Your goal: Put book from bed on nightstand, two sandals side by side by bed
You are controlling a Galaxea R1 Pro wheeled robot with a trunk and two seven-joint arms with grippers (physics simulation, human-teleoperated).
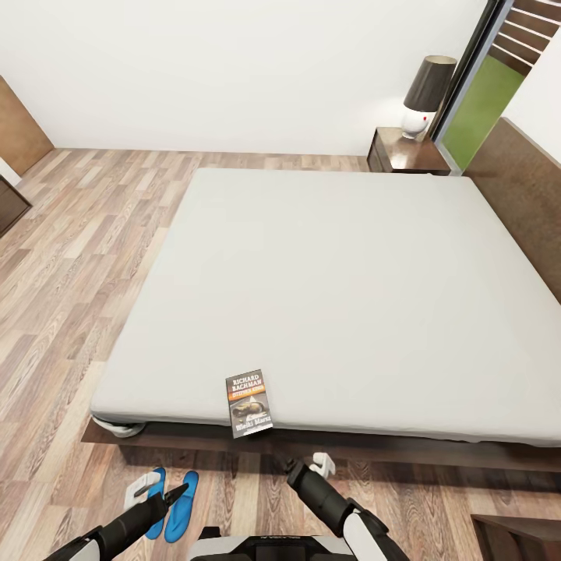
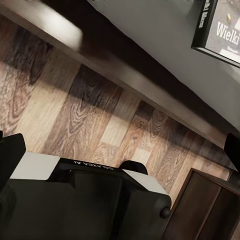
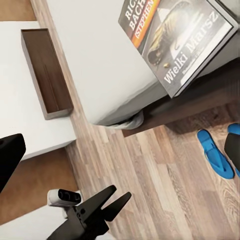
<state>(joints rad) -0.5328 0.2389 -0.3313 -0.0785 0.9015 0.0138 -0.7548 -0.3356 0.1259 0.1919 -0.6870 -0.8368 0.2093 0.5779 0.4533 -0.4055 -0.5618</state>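
Your left gripper (image 1: 181, 491) hangs low over the wood floor (image 1: 78, 257), its dark fingers (image 3: 111, 200) spread apart and holding nothing; you can see the open V of them in the right wrist view. They sit right above the two blue sandals (image 1: 173, 502), which lie side by side on the floor just off the bed's near edge, toes pointing away from the bed.

Your right gripper (image 1: 321, 466) is up near the bed frame, a bit right of the book. Honestly can't tell whether its fingers are released or clenched: only a white bit at the arm's tip shows in the head view, and the dark tips at the edges of the right wrist view don't settle it.

The book (image 1: 249, 403) is on the bed (image 1: 327, 288), lying flat at the very edge of the mattress nearest you, its lower end hanging slightly over the dark frame. The cover faces up, with "RICHARD BACHMAN" in white, an orange band and "Wielki Marsz" readable.

Farther out, a nightstand (image 1: 409, 154) stands at the far corner of the bed beside the headboard (image 1: 522, 187), with a lamp (image 1: 425, 97) on top. Another dark wooden piece (image 1: 518, 538) shows at the near right corner of the head view.
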